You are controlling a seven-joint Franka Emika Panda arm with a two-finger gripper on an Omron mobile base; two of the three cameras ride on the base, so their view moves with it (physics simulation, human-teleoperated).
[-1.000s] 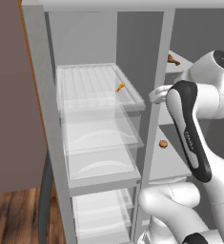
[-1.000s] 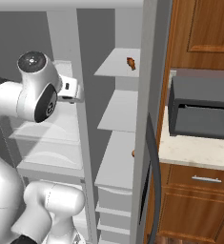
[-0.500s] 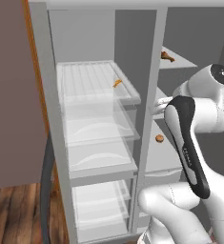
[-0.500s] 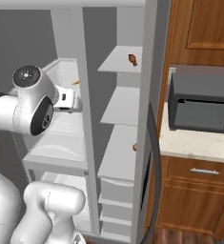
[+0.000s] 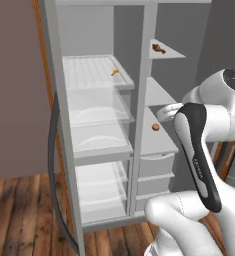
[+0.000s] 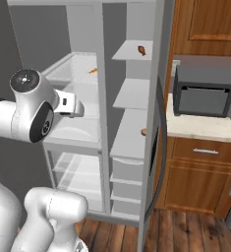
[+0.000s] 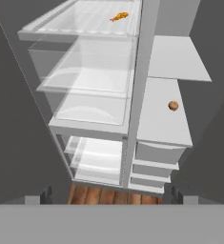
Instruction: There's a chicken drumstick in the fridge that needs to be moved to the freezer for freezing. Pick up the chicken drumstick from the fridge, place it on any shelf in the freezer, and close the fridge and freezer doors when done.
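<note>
In the left base view we take the small brown piece on the top right-hand shelf (image 5: 173, 54) for the chicken drumstick (image 5: 159, 48). At this size its shape is hard to read, and a small orange thing (image 5: 115, 72) on the ribbed shelf (image 5: 86, 70) of the left compartment could be mistaken for it. The arm (image 5: 196, 150) covers the lower right of the cabinet. In the right base view the drumstick (image 6: 142, 49) sits high, near that shelf's front edge, well above the hand. We would raise the wrist to shelf height and come in level, clear of the centre divider (image 6: 101, 98). In the hand view the tool (image 7: 111, 194) has its tips far apart with nothing between them, and it looks down at a round brown thing (image 7: 173, 105) on a lower shelf. The frame cuts off above that, so we should tilt up before reaching.
</note>
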